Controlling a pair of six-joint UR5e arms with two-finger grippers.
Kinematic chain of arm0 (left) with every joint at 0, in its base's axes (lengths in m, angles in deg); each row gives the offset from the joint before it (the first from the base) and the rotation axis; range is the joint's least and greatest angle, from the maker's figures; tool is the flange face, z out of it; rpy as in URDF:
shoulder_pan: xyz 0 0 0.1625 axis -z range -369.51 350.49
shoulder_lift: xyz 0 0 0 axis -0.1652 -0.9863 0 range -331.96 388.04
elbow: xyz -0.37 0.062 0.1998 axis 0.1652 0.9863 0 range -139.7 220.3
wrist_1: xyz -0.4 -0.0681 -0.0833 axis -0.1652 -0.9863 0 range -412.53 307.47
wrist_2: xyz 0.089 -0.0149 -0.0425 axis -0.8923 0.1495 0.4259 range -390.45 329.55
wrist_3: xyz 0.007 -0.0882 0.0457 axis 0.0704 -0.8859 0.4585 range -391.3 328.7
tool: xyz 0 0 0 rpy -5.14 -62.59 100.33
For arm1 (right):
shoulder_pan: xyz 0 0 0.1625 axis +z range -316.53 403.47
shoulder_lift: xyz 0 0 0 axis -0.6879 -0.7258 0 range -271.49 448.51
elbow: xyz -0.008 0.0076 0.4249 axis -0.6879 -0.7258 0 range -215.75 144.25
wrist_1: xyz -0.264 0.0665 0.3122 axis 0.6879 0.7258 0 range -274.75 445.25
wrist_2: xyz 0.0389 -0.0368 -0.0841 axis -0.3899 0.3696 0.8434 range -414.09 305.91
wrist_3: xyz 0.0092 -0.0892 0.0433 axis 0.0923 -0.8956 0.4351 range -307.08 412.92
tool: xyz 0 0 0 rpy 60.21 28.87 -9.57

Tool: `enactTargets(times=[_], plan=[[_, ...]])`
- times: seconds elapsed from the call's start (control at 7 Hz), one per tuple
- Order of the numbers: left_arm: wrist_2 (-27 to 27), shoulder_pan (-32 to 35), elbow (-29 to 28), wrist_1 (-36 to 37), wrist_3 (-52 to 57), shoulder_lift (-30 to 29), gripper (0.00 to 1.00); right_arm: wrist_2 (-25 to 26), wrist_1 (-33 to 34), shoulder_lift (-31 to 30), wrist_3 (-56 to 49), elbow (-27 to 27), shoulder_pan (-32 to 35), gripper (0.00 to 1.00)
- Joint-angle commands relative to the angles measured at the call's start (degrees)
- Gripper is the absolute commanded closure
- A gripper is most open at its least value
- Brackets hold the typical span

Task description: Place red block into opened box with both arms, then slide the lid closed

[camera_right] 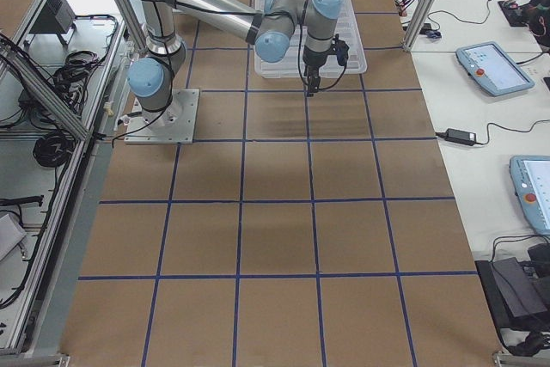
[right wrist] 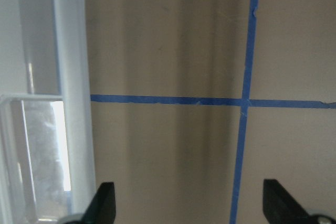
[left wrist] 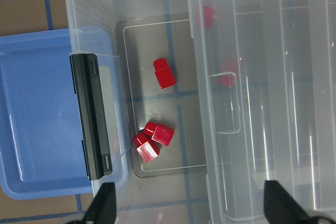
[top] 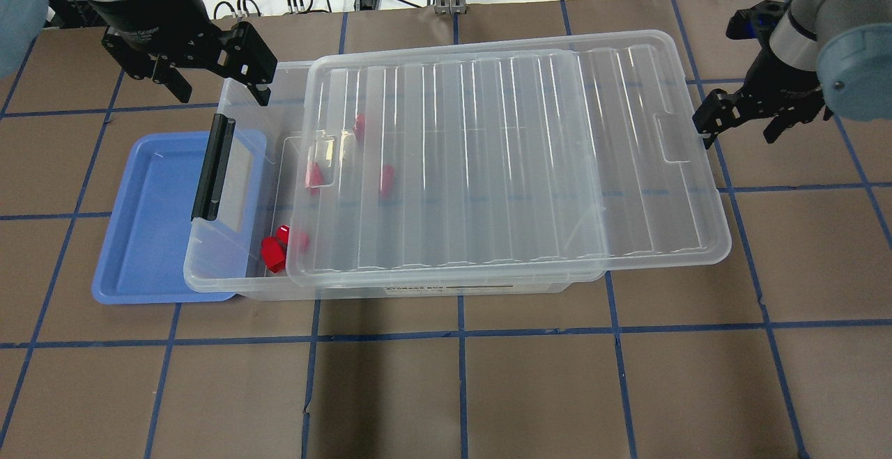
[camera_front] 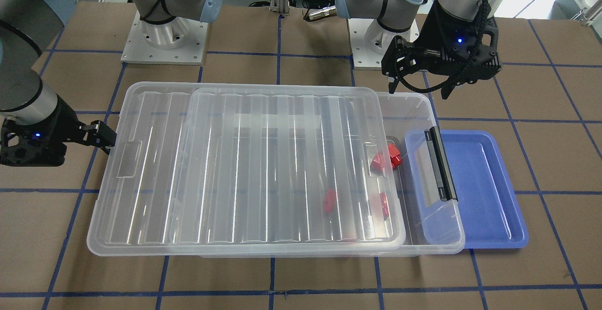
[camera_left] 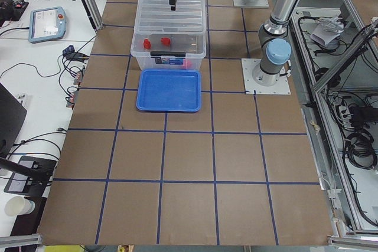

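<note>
L claw [top: 219, 90], R claw [top: 739, 131] open, empty, lid [top: 488, 152] partly over box [top: 209, 279], blue tray [top: 146, 229] beside

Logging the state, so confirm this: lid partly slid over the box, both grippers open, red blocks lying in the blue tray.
Not quite. The red blocks lie in the box, not in the blue tray; the left wrist view shows them on the box floor. The rest stands: lid partly over the box, left gripper and right gripper open.
</note>
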Motion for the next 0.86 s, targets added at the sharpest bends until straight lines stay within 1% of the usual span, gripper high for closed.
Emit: enactTargets(times=[0.0, 0.14, 0.57, 0.71], plan=[[0.0, -0.7, 0.5, 0.6, 0.0, 0.1, 0.00, -0.1, 1.1, 0.3, 6.3, -0.3, 7.8, 0.00], [0.0, -0.9, 0.5, 0.7, 0.0, 0.1, 0.00, -0.1, 1.4, 0.5, 7.4, -0.7, 9.8, 0.00], [0.1, -0.7, 0.5, 0.6, 0.0, 0.0, 0.00, 0.0, 1.3, 0.2, 8.1, -1.1, 9.6, 0.00], [0.1, -0.8, 0.4, 0.7, 0.0, -0.1, 0.00, 0.2, 1.2, -0.1, 8.1, -3.1, 9.5, 0.00]])
